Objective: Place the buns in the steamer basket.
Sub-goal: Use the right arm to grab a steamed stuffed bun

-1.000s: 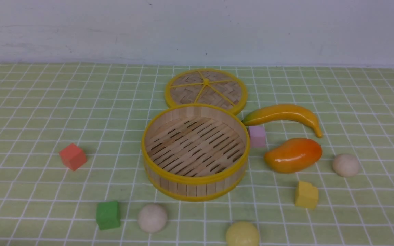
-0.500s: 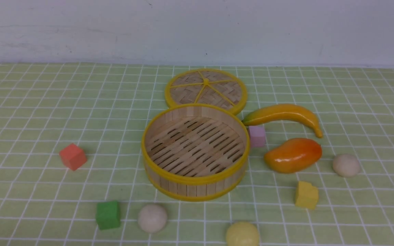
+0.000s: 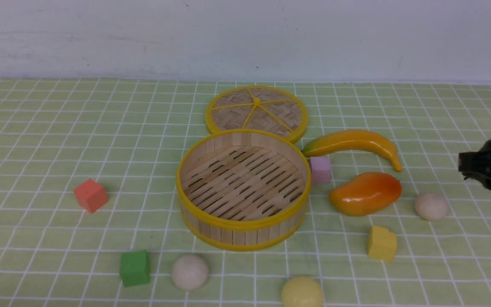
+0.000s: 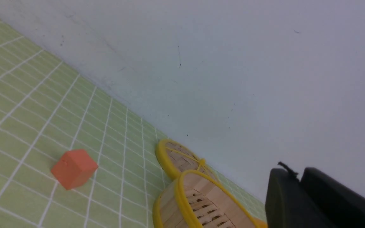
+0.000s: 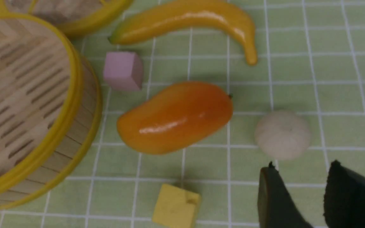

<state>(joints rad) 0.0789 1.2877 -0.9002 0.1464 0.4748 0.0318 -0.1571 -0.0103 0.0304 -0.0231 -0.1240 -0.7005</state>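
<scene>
Hovering open and empty, the right hand points at an off-white bun just beyond its tips near the table's right edge, with the mango between bun and basket. A second off-white bun and a yellow bun sit by the front edge; the basket holds nothing.

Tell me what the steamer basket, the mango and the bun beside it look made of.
Steamer basket: matte pale bamboo or wood slats; yellow rims maybe plastic. Mango: likely hard plastic, glossy with sharp highlights. Bun: matte off-white, perhaps foam or soft rubber; no shine, faint creases.
</scene>
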